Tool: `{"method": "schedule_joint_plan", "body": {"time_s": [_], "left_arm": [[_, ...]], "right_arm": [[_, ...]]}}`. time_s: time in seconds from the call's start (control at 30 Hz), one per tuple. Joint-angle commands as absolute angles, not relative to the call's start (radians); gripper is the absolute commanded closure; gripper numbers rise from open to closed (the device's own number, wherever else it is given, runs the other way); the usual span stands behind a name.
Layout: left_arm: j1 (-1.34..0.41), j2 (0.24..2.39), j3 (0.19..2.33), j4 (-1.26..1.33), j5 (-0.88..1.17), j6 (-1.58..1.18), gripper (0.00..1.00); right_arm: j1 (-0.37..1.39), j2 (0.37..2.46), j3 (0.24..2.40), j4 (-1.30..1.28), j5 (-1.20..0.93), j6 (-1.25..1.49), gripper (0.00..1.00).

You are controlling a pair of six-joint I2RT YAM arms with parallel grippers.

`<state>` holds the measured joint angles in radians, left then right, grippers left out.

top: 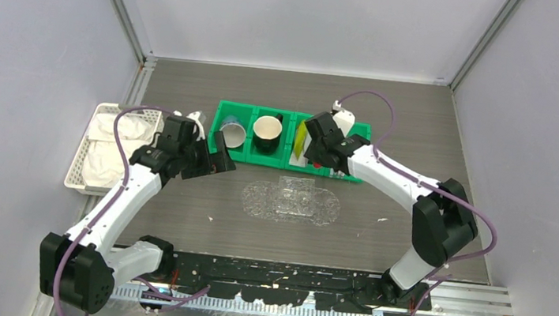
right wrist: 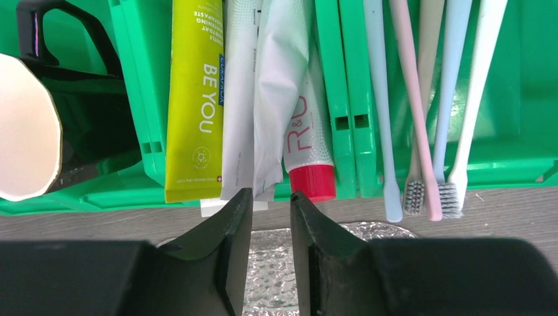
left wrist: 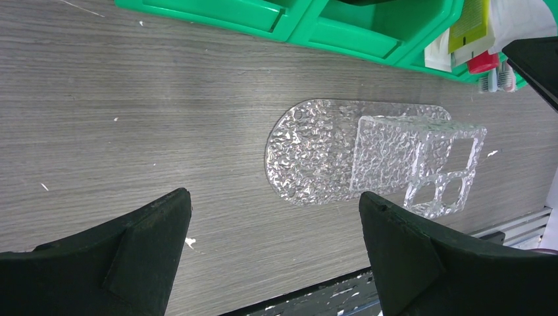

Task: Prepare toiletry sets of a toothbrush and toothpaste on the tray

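The clear speckled oval tray (top: 255,201) lies in front of the green bin (top: 239,153), with a clear holed holder (left wrist: 421,164) on it; it also shows in the left wrist view (left wrist: 309,151). In the bin lie a yellow-green tube (right wrist: 194,99), a white tube (right wrist: 279,85), a red-capped tube (right wrist: 309,158) and several toothbrushes (right wrist: 421,99). My right gripper (right wrist: 271,197) hovers at the lower end of the white tube, jaws a narrow gap apart with nothing between them. My left gripper (left wrist: 274,197) is wide open and empty, left of the tray.
A black mug (top: 267,133) and a tipped mug (top: 231,133) sit in the bin's left compartments. A white mesh basket (top: 84,171) with white items stands at the far left. Grey walls enclose the table.
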<state>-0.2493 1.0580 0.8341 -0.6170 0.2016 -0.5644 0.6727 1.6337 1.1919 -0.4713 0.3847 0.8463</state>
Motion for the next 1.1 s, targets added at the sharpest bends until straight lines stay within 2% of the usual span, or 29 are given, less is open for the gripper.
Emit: {"method": "schedule_joint_plan", "body": {"time_s": [0.0,0.27,0.33,0.47,0.6,0.67,0.8,1.07], "left_arm": [[-0.250,1.054,0.827,-0.573,0.203,-0.549,0.00],[-0.250,1.046,0.823,-0.582,0.197,-0.540,0.00],[-0.250,1.044,0.821,-0.583,0.196,-0.539,0.00],[-0.250,1.043,0.815,-0.581,0.196,-0.538,0.00],[-0.250,1.043,0.810,-0.577,0.198,-0.540,0.00],[-0.250,1.043,0.810,-0.576,0.198,-0.540,0.00],[-0.250,1.042,0.807,-0.573,0.198,-0.542,0.00],[-0.250,1.033,0.809,-0.575,0.200,-0.549,0.00]], "right_arm": [[0.672,1.656,1.247,-0.437,0.424,0.875,0.68],[0.668,1.720,1.307,-0.462,0.478,0.860,0.69],[0.665,1.732,1.318,-0.475,0.489,0.857,0.77],[0.657,1.748,1.336,-0.499,0.506,0.842,0.85],[0.651,1.739,1.361,-0.543,0.534,0.812,0.98],[0.651,1.716,1.373,-0.557,0.542,0.777,0.99],[0.651,1.690,1.512,-0.663,0.547,0.657,0.99],[0.650,1.755,1.954,-1.076,0.420,0.474,0.99]]}}
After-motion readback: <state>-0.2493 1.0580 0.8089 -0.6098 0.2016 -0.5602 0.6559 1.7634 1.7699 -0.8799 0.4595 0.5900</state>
